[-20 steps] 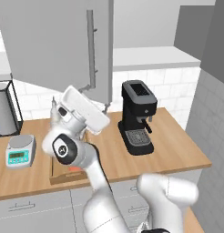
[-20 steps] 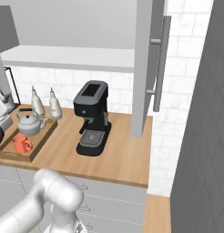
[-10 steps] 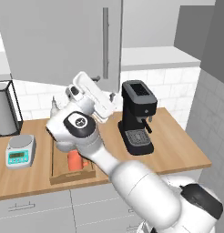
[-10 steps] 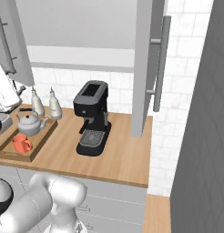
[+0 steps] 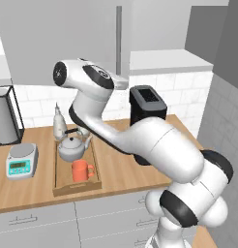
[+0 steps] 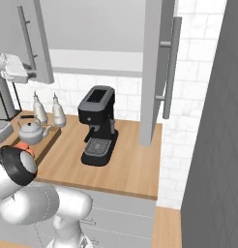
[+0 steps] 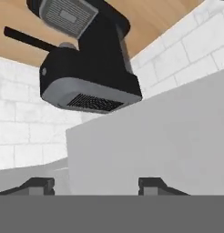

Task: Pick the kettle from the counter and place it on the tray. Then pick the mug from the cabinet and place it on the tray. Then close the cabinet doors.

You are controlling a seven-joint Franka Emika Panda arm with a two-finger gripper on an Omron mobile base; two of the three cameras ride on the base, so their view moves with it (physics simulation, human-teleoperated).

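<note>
The gripper is raised up at the wall cabinet, its jaws standing apart with nothing between them; the two dark fingertips show with a clear gap. Just ahead of the jaws is a flat grey cabinet door, seen face-on and close. In the right base view the white hand sits against the lower edge of the left door, beside its long bar handle. The right door stands swung out, edge toward the camera, well off to the side of the jaws.

Below the jaws, on the tabletop, lies the wooden tray. The kettle stands on its far half and the orange mug on its near half, close together. A slim bottle stands just behind the tray. Further along the tabletop is a black coffee machine, and on the other side of the tray a small scale.
</note>
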